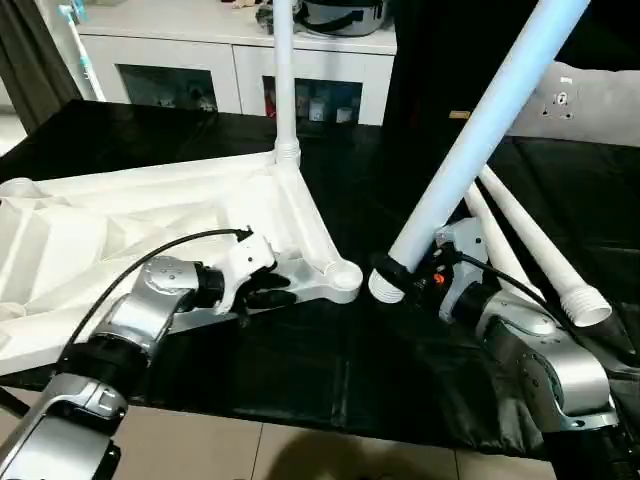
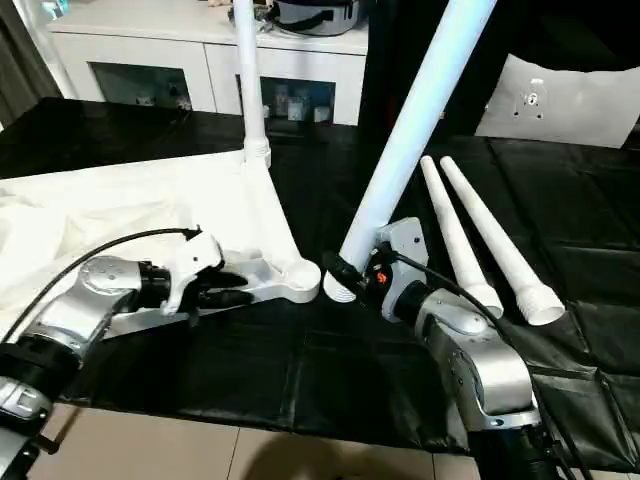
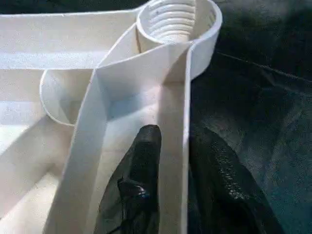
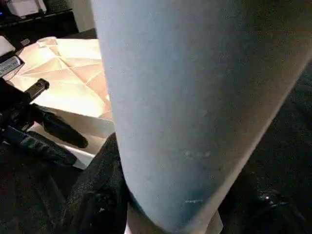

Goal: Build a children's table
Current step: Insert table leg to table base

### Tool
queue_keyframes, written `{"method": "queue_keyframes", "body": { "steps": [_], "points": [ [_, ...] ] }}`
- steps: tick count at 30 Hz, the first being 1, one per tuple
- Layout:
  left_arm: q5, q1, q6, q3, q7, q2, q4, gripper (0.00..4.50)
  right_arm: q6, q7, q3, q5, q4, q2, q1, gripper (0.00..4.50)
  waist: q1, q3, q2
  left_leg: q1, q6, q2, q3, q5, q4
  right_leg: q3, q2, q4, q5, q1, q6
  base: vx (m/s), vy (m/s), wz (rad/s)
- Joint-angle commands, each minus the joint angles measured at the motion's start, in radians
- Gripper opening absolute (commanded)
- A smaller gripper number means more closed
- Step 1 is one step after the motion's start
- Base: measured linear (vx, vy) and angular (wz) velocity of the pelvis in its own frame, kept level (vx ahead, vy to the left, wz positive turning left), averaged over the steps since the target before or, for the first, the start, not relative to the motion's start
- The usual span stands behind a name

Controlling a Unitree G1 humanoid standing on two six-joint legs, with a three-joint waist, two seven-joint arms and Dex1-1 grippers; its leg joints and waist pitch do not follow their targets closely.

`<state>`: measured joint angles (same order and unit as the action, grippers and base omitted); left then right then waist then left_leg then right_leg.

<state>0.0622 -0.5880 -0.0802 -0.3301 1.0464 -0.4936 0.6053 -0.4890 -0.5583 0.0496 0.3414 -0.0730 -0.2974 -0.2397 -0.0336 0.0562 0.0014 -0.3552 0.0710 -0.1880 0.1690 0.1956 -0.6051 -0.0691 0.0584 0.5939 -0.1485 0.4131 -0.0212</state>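
Observation:
The white table top [image 1: 120,230] lies upside down on the black cloth, ribs facing up. One leg [image 1: 284,80] stands upright in its far corner socket. My left gripper [image 1: 268,290] is shut on the top's side rim [image 3: 185,97], one finger on each side of the wall, just short of the near corner socket [image 1: 343,277], which shows threaded and empty in the left wrist view [image 3: 175,22]. My right gripper [image 1: 398,276] is shut on a second leg [image 1: 480,130] near its flared end. That leg tilts up to the right, its end just beside the socket.
Two loose legs [image 1: 535,250] lie side by side on the cloth to my right. A white cabinet with glass doors [image 1: 200,60] stands behind the work surface, and a white panel [image 1: 590,100] leans at the back right. The surface's front edge [image 1: 330,430] meets tiled floor.

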Motion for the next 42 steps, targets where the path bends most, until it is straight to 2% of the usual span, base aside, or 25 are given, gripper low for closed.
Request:
{"method": "queue_keyframes", "body": {
  "steps": [1, 4, 7, 10, 13, 15, 17, 21, 24, 25, 29, 31, 34, 37, 38, 39, 40, 42],
  "points": [
    [-0.038, 0.024, -0.01, -0.024, 0.011, -0.022, 0.022, 0.88, 0.017, -0.015, 0.009, -0.006, 0.0, -0.011, -0.02, 1.92, -0.004, -0.063, 0.001, 0.003, -0.008, -0.028, -0.011, 0.236, 0.075, 0.045, 0.075, -0.089, -0.463, -0.052, -0.107, 0.0, 0.0, 0.0],
    [-0.059, 0.027, 0.004, -0.04, 0.016, -0.033, 0.028, 0.62, 0.016, -0.021, 0.014, -0.007, -0.001, -0.011, -0.021, 1.92, -0.003, -0.06, -0.001, 0.007, -0.008, -0.028, -0.012, 0.254, 0.076, 0.044, 0.075, -0.094, -0.502, -0.05, -0.094, 0.0, 0.0, 0.0],
    [-0.055, 0.024, 0.014, -0.021, 0.005, -0.026, 0.028, 0.34, 0.012, -0.03, 0.017, -0.006, -0.001, -0.012, -0.029, 1.92, -0.003, -0.059, -0.001, 0.011, -0.006, -0.026, -0.013, 0.271, 0.075, 0.041, 0.077, -0.102, -0.569, -0.046, -0.072, 0.0, 0.0, 0.0],
    [-0.048, 0.022, 0.025, -0.01, 0.012, -0.02, 0.024, 0.19, 0.011, -0.035, 0.019, -0.006, 0.0, -0.013, -0.033, 1.92, -0.002, -0.059, -0.003, 0.009, -0.008, -0.026, -0.014, 0.266, 0.076, 0.041, 0.077, -0.102, -0.572, -0.046, -0.068, 0.0, 0.0, 0.0],
    [-0.039, 0.034, 0.099, -0.012, 0.055, -0.013, 0.005, 0.02, -0.002, -0.056, 0.033, -0.008, -0.004, -0.02, -0.049, 1.92, -0.003, -0.062, -0.003, 0.007, -0.013, -0.028, -0.014, 0.249, 0.076, 0.043, 0.077, -0.099, -0.535, -0.047, -0.073, 0.0, 0.0, 0.0],
    [-0.042, 0.039, 0.117, -0.02, 0.067, -0.014, -0.002, 0.0, -0.007, -0.06, 0.038, -0.009, -0.007, -0.021, -0.054, 1.92, -0.003, -0.064, -0.003, 0.006, -0.014, -0.029, -0.012, 0.235, 0.077, 0.045, 0.076, -0.093, -0.495, -0.049, -0.085, 0.0, 0.0, 0.0],
    [-0.066, 0.058, 0.174, -0.058, 0.096, -0.021, -0.027, 0.0, -0.017, -0.067, 0.053, -0.013, -0.006, -0.024, -0.072, 1.92, -0.005, -0.065, -0.005, 0.005, -0.016, -0.03, -0.011, 0.218, 0.077, 0.047, 0.077, -0.088, -0.46, -0.052, -0.098, 0.0, 0.0, 0.0],
    [-0.087, 0.07, 0.241, -0.095, 0.116, -0.007, -0.033, 0.0, -0.026, -0.076, 0.069, -0.017, -0.002, -0.027, -0.082, 1.92, -0.008, -0.065, -0.003, 0.007, -0.014, -0.032, -0.009, 0.203, 0.078, 0.049, 0.076, -0.085, -0.445, -0.051, -0.105, 0.0, 0.0, 0.0],
    [-0.081, 0.073, 0.28, -0.099, 0.131, 0.014, -0.023, 0.0, -0.045, -0.087, 0.088, -0.022, -0.009, -0.036, -0.071, 1.92, -0.018, -0.064, -0.001, 0.009, -0.012, -0.034, -0.008, 0.209, 0.079, 0.05, 0.076, -0.085, -0.43, -0.051, -0.112, 0.0, 0.0, 0.0],
    [-0.075, 0.07, 0.281, -0.087, 0.135, 0.023, -0.015, 0.0, -0.061, -0.093, 0.103, -0.024, -0.01, -0.044, -0.06, 1.92, -0.023, -0.065, 0.004, 0.013, -0.008, -0.034, -0.007, 0.216, 0.079, 0.051, 0.078, -0.085, -0.432, -0.049, -0.113, 0.0, 0.0, 0.0],
    [-0.077, 0.067, 0.283, -0.078, 0.141, 0.026, -0.003, 0.0, -0.077, -0.098, 0.125, -0.034, -0.004, -0.05, -0.052, 1.92, -0.026, -0.061, 0.0, 0.012, -0.004, -0.031, -0.008, 0.243, 0.081, 0.049, 0.078, -0.091, -0.485, -0.049, -0.095, 0.0, 0.0, 0.0],
    [-0.073, 0.07, 0.287, -0.081, 0.169, 0.016, -0.003, 0.0, -0.078, -0.084, 0.132, -0.045, 0.017, -0.039, -0.056, 1.92, -0.024, -0.061, -0.001, 0.009, -0.002, -0.028, -0.01, 0.247, 0.08, 0.046, 0.08, -0.098, -0.542, -0.05, -0.068, 0.0, 0.0, 0.0],
    [-0.06, 0.084, 0.295, -0.082, 0.215, 0.004, -0.02, 0.0, -0.072, -0.069, 0.135, -0.061, 0.057, -0.024, -0.074, 1.92, -0.021, -0.06, 0.0, 0.013, 0.0, -0.028, -0.012, 0.257, 0.08, 0.044, 0.082, -0.104, -0.587, -0.044, -0.053, 0.0, 0.0, 0.0],
    [-0.054, 0.091, 0.298, -0.079, 0.232, 0.001, -0.032, 0.0, -0.075, -0.078, 0.141, -0.059, 0.08, -0.02, -0.089, 1.92, -0.02, -0.061, 0.001, 0.013, 0.0, -0.031, -0.012, 0.255, 0.08, 0.047, 0.081, -0.101, -0.564, -0.043, -0.064, 0.0, 0.0, 0.0],
    [-0.046, 0.096, 0.292, -0.075, 0.24, 0.003, -0.04, 0.0, -0.073, -0.084, 0.143, -0.058, 0.092, -0.018, -0.094, 1.92, -0.019, -0.062, -0.012, 0.01, -0.004, -0.032, -0.011, 0.25, 0.081, 0.047, 0.081, -0.1, -0.556, -0.045, -0.065, 0.0, 0.0, 0.0],
    [-0.043, 0.099, 0.291, -0.076, 0.246, 0.003, -0.046, 0.0, -0.073, -0.09, 0.146, -0.058, 0.101, -0.017, -0.098, 1.92, -0.021, -0.062, -0.003, 0.01, -0.005, -0.033, -0.012, 0.245, 0.082, 0.047, 0.082, -0.096, -0.546, -0.045, -0.072, 0.0, 0.0, 0.0],
    [-0.043, 0.1, 0.293, -0.075, 0.25, 0.005, -0.049, 0.0, -0.073, -0.097, 0.149, -0.059, 0.107, -0.016, -0.1, 1.92, -0.02, -0.062, -0.006, 0.01, -0.005, -0.033, -0.011, 0.246, 0.082, 0.046, 0.081, -0.095, -0.544, -0.044, -0.072, 0.0, 0.0, 0.0],
    [-0.07, 0.093, 0.31, -0.074, 0.22, 0.012, -0.034, 0.0, -0.081, -0.121, 0.164, -0.06, 0.118, -0.02, -0.102, 1.92, -0.02, -0.062, -0.005, 0.01, -0.005, -0.032, -0.01, 0.245, 0.081, 0.048, 0.082, -0.095, -0.538, -0.045, -0.075, 0.0, 0.0, 0.0]
  ]
}}
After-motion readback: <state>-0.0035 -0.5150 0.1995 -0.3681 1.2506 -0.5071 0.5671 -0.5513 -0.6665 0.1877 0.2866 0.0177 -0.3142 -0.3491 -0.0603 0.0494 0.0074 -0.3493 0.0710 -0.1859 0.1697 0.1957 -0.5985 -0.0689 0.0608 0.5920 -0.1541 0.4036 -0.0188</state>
